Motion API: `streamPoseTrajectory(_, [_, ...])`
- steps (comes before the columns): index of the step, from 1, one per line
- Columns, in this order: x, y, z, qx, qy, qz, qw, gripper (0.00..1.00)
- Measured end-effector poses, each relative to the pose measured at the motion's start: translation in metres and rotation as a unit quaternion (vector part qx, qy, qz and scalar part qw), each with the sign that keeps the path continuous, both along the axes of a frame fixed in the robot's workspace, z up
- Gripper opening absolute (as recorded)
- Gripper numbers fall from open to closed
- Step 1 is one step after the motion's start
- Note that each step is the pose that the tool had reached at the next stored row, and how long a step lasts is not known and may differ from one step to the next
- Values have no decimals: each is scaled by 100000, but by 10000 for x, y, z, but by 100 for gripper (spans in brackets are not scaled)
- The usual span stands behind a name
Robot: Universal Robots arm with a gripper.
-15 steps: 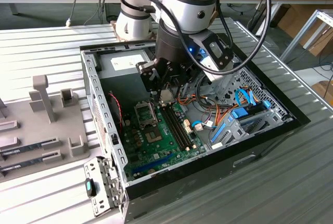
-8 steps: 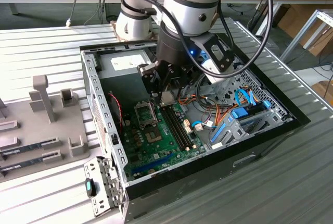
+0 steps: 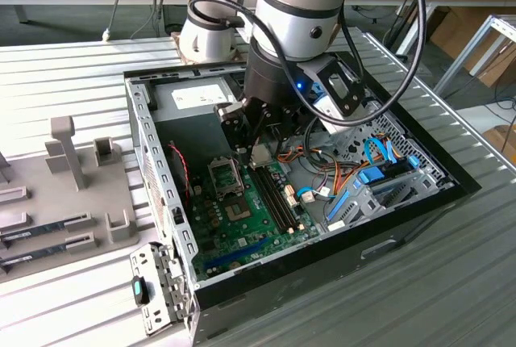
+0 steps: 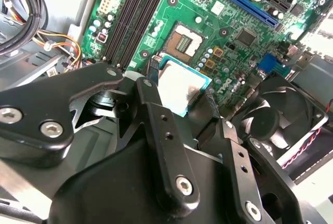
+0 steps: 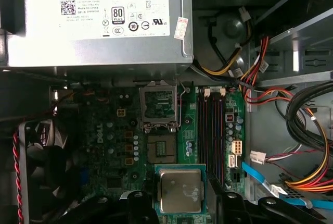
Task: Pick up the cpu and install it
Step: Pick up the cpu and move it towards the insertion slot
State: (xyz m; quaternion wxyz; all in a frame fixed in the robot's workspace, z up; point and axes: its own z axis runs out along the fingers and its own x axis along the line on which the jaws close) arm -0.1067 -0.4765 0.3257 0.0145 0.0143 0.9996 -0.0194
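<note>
The cpu (image 5: 179, 190), a flat silver-grey square with a thin green rim, sits between the black fingers (image 4: 151, 104) of my gripper (image 4: 179, 99), which is shut on it. In the exterior view the gripper (image 3: 254, 152) hangs inside the open computer case (image 3: 153, 161), just above the green motherboard (image 3: 266, 210). The open cpu socket (image 5: 162, 148) lies on the board a short way from the held chip, with its hinged metal load plate (image 5: 158, 104) flipped up beside it. The socket (image 4: 186, 39) also appears in the second wrist view, beyond the chip (image 4: 179, 86).
A grey power-supply box (image 5: 99, 21) fills the case end beyond the socket. A black fan (image 5: 39, 151) stands at one side, long dark memory slots (image 5: 213, 130) and bundled cables (image 5: 307, 146) at the other. A grey fixture tray (image 3: 64, 194) lies at the exterior view's left.
</note>
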Motion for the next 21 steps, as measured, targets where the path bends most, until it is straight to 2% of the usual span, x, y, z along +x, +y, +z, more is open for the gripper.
streamPoseTrajectory(11, [15, -72, -46, 8, -5, -1, 100000, 47])
streamPoseTrajectory(15, [56, -73, -67, 0, -1, -4, 100000, 47])
streamPoseTrajectory(21, [59, -73, -142, 2, 0, 0, 100000, 47])
